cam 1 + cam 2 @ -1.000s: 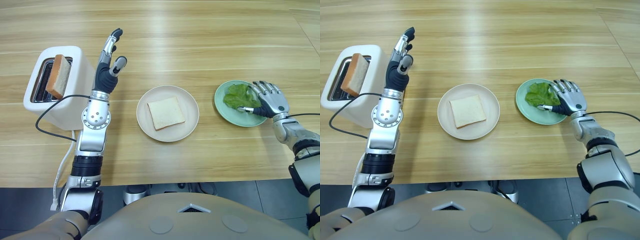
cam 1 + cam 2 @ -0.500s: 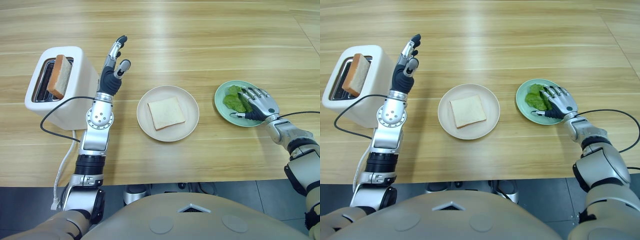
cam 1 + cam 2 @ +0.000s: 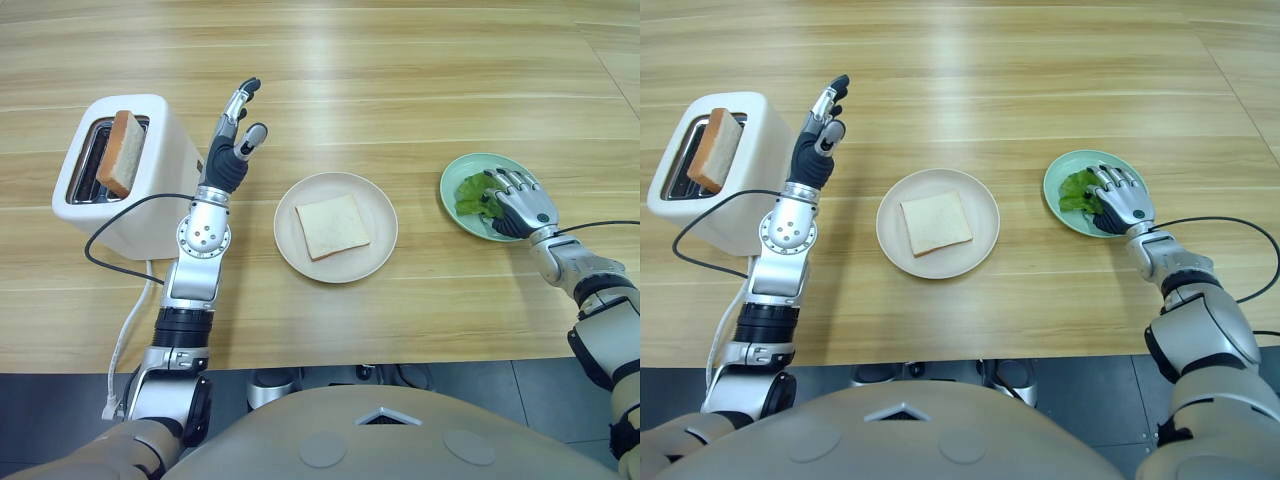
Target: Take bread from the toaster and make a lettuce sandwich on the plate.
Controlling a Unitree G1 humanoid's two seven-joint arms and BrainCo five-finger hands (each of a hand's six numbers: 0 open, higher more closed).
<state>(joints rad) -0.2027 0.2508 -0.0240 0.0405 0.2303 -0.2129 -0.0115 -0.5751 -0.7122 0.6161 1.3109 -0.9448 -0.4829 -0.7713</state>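
The right hand (image 3: 520,203) is still nearly open over the lettuce (image 3: 468,193), bunched beneath it on the green dish (image 3: 449,180). The bread slice (image 3: 332,225) on the plate (image 3: 291,238) lies well to that hand's left (the left hand (image 3: 232,145) is held open, empty, beside the toaster (image 3: 150,190)).

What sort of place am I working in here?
Likely a kitchen-style test setup rather than a home kitchen: a wooden table holding a toaster with bread in it, a plate with one slice, and a green plate of lettuce.
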